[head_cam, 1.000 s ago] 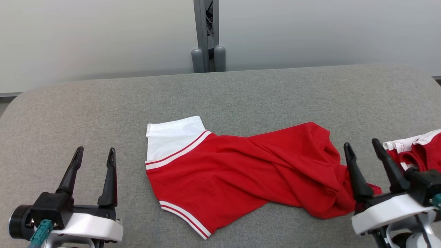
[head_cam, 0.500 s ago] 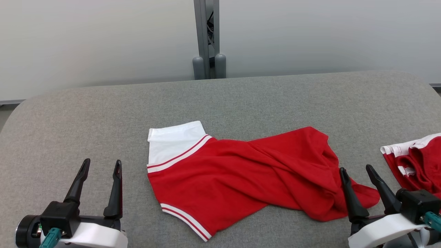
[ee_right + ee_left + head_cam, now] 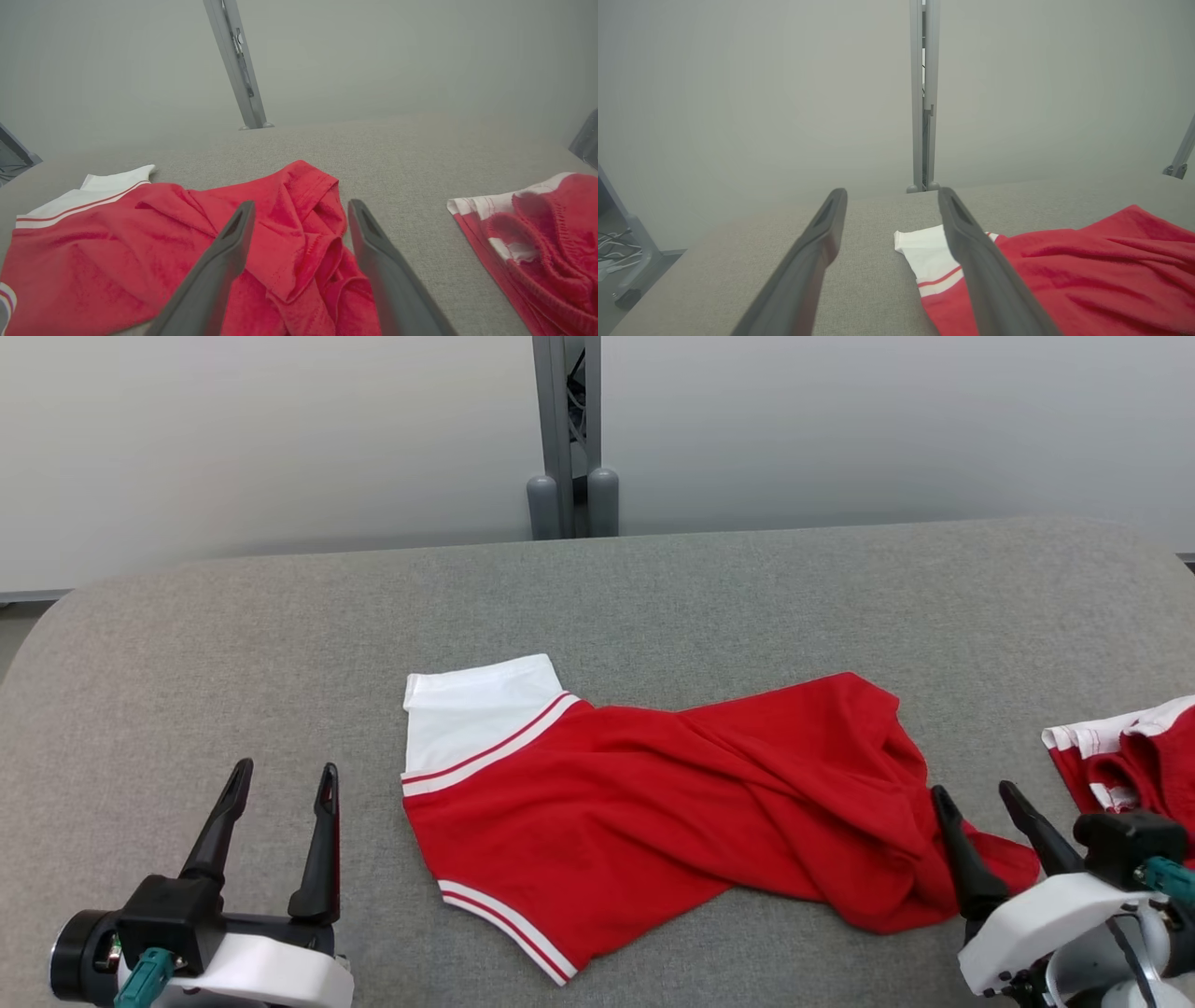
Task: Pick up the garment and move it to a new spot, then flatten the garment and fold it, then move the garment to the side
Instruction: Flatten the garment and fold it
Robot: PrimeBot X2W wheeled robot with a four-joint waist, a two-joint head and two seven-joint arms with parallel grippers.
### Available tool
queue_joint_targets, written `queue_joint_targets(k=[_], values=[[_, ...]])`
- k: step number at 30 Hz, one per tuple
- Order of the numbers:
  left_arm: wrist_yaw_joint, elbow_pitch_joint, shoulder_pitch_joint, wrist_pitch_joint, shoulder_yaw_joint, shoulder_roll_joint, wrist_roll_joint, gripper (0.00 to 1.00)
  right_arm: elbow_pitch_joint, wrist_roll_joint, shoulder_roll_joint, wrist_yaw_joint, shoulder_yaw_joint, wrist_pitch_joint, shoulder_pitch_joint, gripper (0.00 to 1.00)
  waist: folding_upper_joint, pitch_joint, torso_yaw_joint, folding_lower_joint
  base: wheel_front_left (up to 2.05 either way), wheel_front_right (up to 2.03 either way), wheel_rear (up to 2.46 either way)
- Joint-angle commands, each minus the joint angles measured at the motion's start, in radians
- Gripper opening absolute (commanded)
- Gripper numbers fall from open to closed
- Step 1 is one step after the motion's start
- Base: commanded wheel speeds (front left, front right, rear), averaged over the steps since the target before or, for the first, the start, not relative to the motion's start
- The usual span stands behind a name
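On table point(image 3: 653, 588), two red garments point(image 3: 653, 803)

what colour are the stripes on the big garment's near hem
White, with a thin red line between, on the red garment; head view shows it best.

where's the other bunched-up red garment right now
In the head view the bunched garment lies on the right of the table, just right of the right gripper and apart from the red shirt mid-table.
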Motion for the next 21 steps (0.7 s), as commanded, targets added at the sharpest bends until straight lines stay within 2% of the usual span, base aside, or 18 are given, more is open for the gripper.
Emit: queue_joint_targets(k=[1,6,16,17,18,19,20,21], values=[[-0.002,0.0,-0.021,-0.005,-0.002,0.002,-0.004,1.0,0.043,0.018,-0.021,0.0,0.018,0.02,-0.033,1.0,0.0,0.012,0.008,0.0,0.0,0.0,0.0],[-0.006,0.007,-0.035,-0.012,-0.007,-0.003,-0.008,1.0,0.167,0.062,-0.071,0.0,0.091,0.033,-0.126,1.0,0.0,0.046,0.023,0.0,0.0,0.0,0.0],[-0.015,0.027,-0.073,-0.027,-0.019,-0.014,-0.016,1.0,0.388,0.124,-0.114,0.0,0.206,0.037,-0.287,1.0,0.0,0.098,0.049,0.0,0.0,0.0,0.0],[-0.015,0.03,-0.075,-0.029,-0.02,-0.015,-0.017,1.0,0.407,0.133,-0.115,0.0,0.218,0.044,-0.298,0.83,0.0,0.101,0.051,0.0,0.0,0.0,0.0],[-0.015,0.034,-0.078,-0.032,-0.02,-0.016,-0.018,1.0,0.419,0.14,-0.118,0.0,0.227,0.043,-0.308,0.44,0.0,0.104,0.054,0.0,0.0,0.0,0.0],[-0.015,0.036,-0.081,-0.033,-0.02,-0.017,-0.02,1.0,0.43,0.148,-0.122,0.0,0.234,0.037,-0.316,0.16,0.0,0.106,0.055,0.0,0.0,0.0,0.0],[-0.014,0.038,-0.083,-0.036,-0.02,-0.018,-0.021,1.0,0.438,0.155,-0.125,0.0,0.241,0.035,-0.322,0.0,0.0,0.107,0.056,0.0,0.0,0.0,0.0],[-0.013,0.041,-0.084,-0.037,-0.019,-0.019,-0.02,1.0,0.439,0.165,-0.128,0.0,0.246,0.027,-0.327,0.0,0.0,0.109,0.056,0.0,0.0,0.0,0.0]])
